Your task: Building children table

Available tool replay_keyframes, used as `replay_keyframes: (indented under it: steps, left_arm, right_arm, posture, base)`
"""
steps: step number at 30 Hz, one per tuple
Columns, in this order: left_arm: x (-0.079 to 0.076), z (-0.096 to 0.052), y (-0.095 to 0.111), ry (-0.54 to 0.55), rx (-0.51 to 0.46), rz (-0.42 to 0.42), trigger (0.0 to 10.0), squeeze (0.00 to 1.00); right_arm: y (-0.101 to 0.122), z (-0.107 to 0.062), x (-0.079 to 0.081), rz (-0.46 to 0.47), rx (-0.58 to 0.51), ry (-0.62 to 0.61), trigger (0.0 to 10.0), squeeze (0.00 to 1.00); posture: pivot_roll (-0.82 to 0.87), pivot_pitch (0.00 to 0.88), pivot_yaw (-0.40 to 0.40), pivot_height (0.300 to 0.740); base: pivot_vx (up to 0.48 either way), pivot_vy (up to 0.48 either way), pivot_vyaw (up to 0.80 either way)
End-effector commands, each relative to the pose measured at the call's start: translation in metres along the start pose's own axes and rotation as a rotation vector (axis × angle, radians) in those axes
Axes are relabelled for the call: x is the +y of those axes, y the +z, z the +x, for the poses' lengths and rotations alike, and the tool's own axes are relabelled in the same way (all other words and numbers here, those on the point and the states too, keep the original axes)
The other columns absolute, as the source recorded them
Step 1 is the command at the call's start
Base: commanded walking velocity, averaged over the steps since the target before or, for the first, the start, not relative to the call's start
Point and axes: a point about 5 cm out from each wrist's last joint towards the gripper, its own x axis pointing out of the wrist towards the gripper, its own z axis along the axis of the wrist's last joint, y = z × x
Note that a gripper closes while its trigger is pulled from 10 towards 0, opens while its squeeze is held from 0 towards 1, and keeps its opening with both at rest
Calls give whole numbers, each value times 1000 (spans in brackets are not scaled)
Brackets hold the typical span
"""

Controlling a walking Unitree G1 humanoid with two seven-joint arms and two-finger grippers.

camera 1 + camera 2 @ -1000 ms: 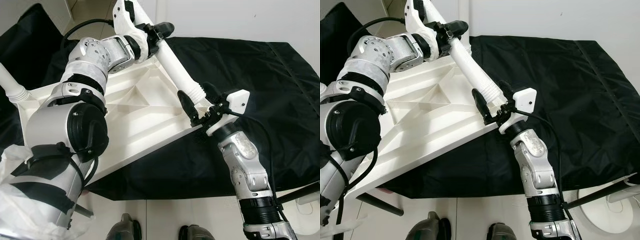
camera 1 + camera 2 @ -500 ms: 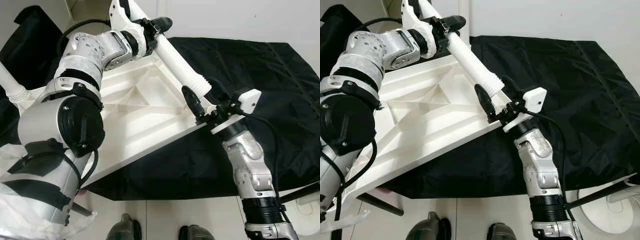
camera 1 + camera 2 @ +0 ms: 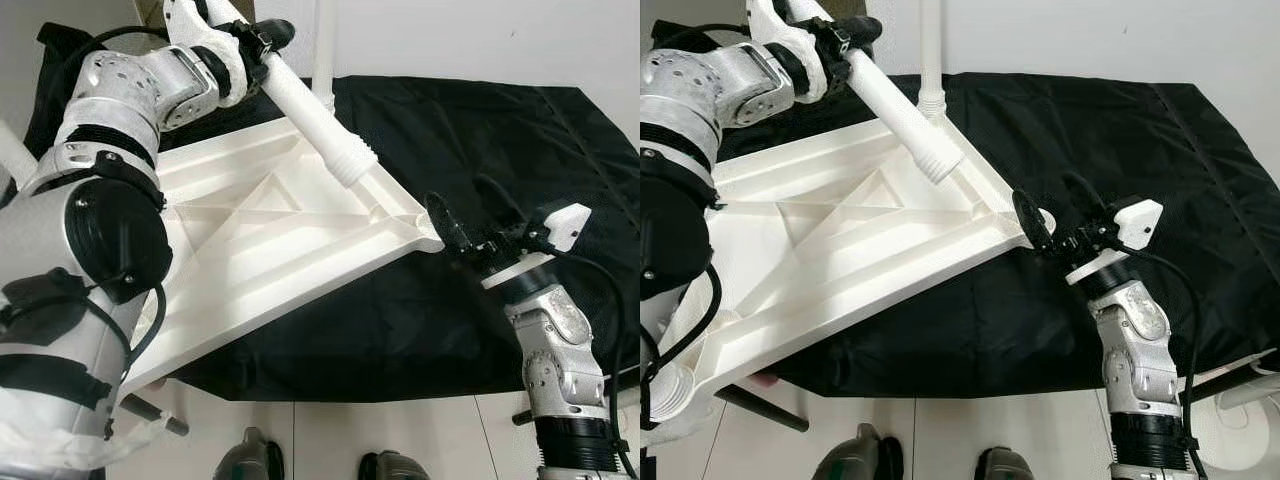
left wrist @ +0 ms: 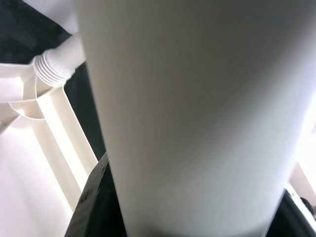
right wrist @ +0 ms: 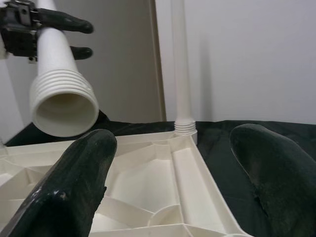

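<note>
Your left gripper (image 3: 262, 42) is clamped around the upper part of a loose white table leg (image 3: 312, 113), its black fingers closed on the tube. The leg slopes down and away from this gripper, and its ribbed hollow end (image 5: 63, 106) hangs in the air above the tabletop, not touching it. In the left wrist view the leg is very close to the camera, so you cannot judge the grip from there.

Your right gripper (image 3: 1060, 215) is empty, with its two fingers (image 5: 74, 182) spread well apart. It sits just beside the near corner of the white tabletop (image 3: 270, 250), with one fingertip very near to the corner; you cannot tell if it touches.

The tabletop lies upside down with its ribbed underside facing up, resting tilted on a black cloth (image 3: 520, 140). At the corner far from the right gripper, another white leg (image 3: 931, 50) already stands upright in its socket. Beyond it is a pale wall (image 5: 247, 54).
</note>
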Motion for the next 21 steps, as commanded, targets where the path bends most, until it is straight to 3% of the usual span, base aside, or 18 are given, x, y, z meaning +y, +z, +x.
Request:
replay_keyframes:
  steps: [1,9,11,15,21]
  left_arm:
    - [-9,1,5,-17,-10,17,10000,0]
    - [-10,2,5,-23,-16,83,10000,0]
    - [-13,8,-5,-33,-1,192,10000,0]
    - [-15,10,-8,-38,-2,238,10000,0]
    - [-21,13,-13,-40,-35,370,10000,0]
  right_arm:
    - [-2,-3,-2,15,14,8,10000,0]
    - [1,1,-3,31,40,33,10000,0]
    - [-4,14,-5,22,144,-12,10000,0]
    - [-5,20,-5,13,176,-40,10000,0]
    - [-4,39,0,-85,222,-104,10000,0]
  posture:
    - [-66,46,49,740]
    - [-69,45,47,740]
    - [-74,42,44,740]
    - [-74,40,43,740]
    - [-72,34,41,740]
  base:
    - [0,0,0]
    - [0,0,0]
    - [0,0,0]
    - [0,0,0]
    - [0,0,0]
